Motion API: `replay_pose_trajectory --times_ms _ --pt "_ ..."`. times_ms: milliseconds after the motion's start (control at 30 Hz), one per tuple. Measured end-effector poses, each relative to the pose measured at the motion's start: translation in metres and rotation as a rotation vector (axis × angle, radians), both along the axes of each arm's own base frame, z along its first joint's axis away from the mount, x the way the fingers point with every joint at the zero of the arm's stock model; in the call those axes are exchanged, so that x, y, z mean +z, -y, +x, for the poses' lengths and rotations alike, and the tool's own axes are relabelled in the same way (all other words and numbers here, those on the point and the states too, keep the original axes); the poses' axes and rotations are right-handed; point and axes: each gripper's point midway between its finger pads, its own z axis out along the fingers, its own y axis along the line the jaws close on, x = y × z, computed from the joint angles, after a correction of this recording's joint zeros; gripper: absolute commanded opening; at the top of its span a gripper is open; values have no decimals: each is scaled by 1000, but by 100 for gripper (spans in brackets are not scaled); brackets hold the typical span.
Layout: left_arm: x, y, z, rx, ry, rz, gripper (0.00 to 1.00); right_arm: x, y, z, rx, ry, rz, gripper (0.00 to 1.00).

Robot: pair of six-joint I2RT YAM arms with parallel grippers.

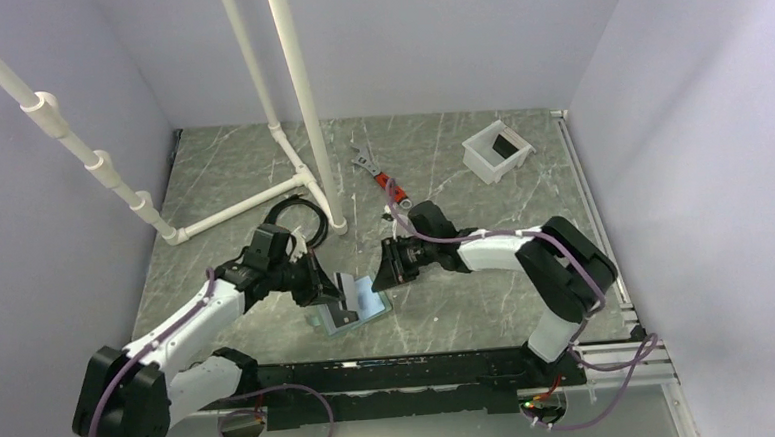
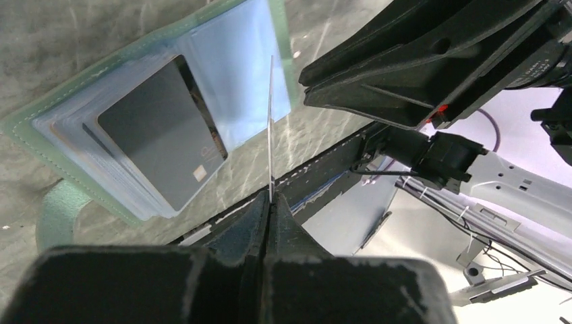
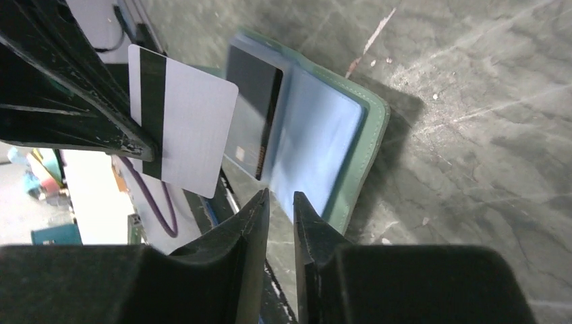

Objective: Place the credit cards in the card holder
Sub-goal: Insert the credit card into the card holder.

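Pinching a pale credit card (image 3: 182,128), the left pincer (image 2: 271,200) holds it on edge close above the open card holder (image 3: 378,128), likely to slide it into a sleeve. The holder lies on the bench (image 3: 472,101), a dark card (image 3: 253,121) inside; the right pincer (image 3: 280,209) hovers beside it, narrowly parted and empty.

Got the left arm (image 1: 189,324) stretched out low toward the middle, with the left gripper (image 2: 270,202) clamped tight on one edge of a credit card (image 3: 185,128) that sticks straight out past the fingertips. Got the right arm (image 1: 495,248) bent at the elbow, pointing back in from the other side, right gripper (image 3: 278,202) cracked just a bit, gripping nothing. Tips near each other, not touching.
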Motion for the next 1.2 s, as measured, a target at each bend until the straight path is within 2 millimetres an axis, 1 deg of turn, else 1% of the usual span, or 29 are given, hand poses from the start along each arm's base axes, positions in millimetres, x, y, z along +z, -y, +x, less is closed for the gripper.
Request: replay_pose_trajectory --times_ms 100,267,433,867,1067,1200 --pt "-13 0 -4 -25 -51 20 0 -16 -4 -5 38 -20 -23 18" --pt "-29 3 -5 -50 -107 26 0 -29 -7 -3 54 -24 -41 17" --pt "-46 0 -9 -43 -186 65 0 -44 -5 -3 53 -39 -67 16" --pt "-53 -6 -13 6 -240 101 0 -46 -8 -1 62 -38 -42 15" --pt "-47 -9 -16 55 -236 93 0 -46 -10 0 64 -40 -32 15" --pt "-57 -10 -22 72 -267 85 0 -46 -10 0 66 -40 -28 15"
